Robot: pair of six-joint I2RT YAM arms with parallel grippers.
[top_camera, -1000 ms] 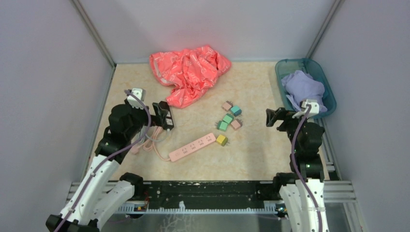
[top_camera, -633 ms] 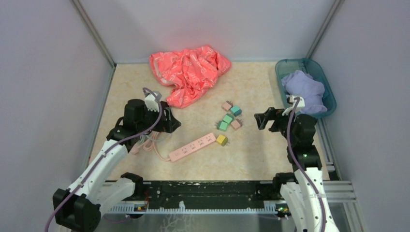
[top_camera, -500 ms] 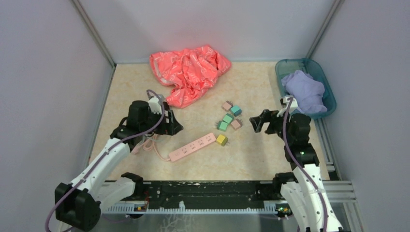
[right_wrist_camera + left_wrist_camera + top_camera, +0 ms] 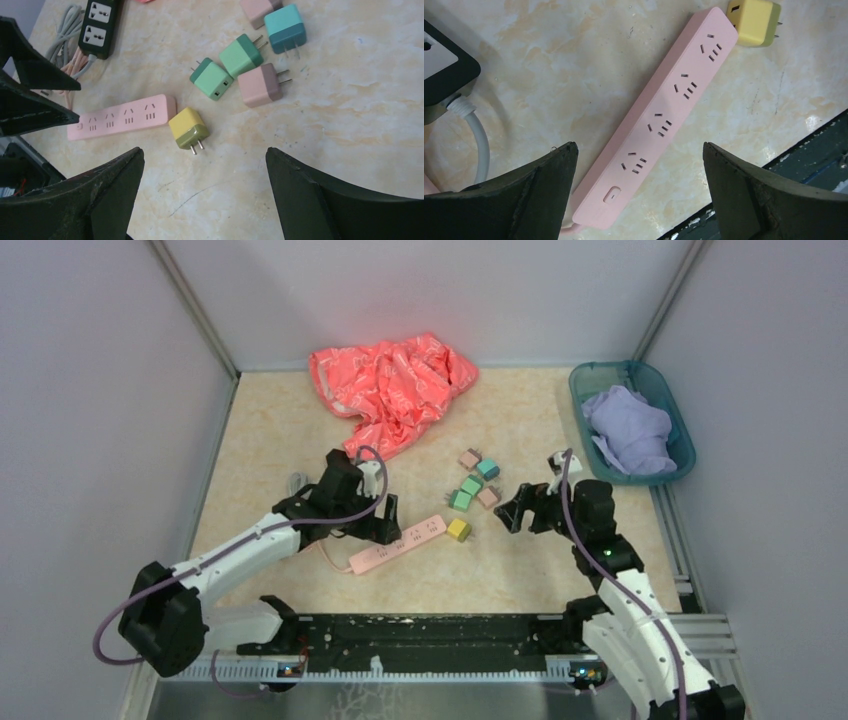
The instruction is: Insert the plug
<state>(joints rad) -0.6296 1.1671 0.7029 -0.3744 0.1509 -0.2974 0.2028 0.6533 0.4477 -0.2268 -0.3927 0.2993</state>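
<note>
Nothing is plugged in yet. The yellow plug lies loose on the desk, just off the end of the pink power strip, with its prongs pointing away from it. The left fingers hang spread wide over the strip and the right fingers over the plug, both empty. To my eye, grasping, turning and pushing in all remain.

Found power strip at middle of table, one plug just beside its right end, five plugs grouped behind that, bag farther behind, bin holding cloth at far right.
</note>
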